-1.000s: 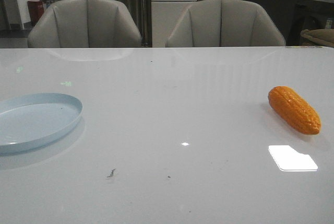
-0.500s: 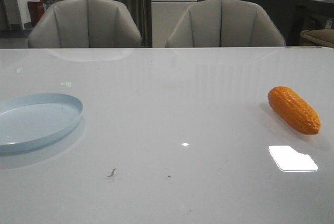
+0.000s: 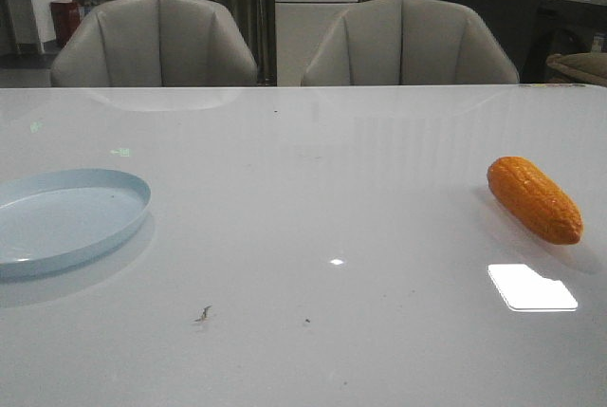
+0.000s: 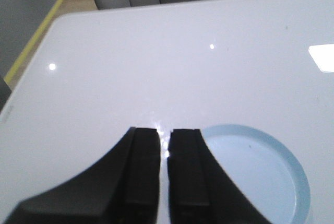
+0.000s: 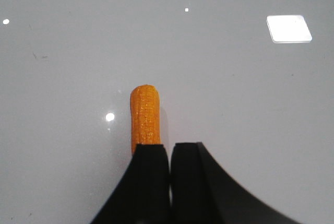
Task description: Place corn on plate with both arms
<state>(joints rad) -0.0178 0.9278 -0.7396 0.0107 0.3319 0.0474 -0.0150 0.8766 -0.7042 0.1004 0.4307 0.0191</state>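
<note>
Corn (image 3: pixel 534 199) flat on desk (image 3: pixel 322 198), right side, well apart from plate (image 3: pixel 66 219) at left; right gripper (image 5: pixel 170 153) above it, left gripper (image 4: pixel 163 139) beside plate, both fingers pressed nearly together, empty; advisable: spread right fingers, straddle cob mid-length, squeeze gently.

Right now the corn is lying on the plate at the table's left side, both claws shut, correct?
Not quite. The front view shows the corn on the bare table at the right, far from the plate at the left. Both claws, left and right, are shut.

Bumpy corn (image 3: pixel 534 198), smooth plate (image 3: pixel 66 220), glossy white table (image 3: pixel 313 198).
</note>
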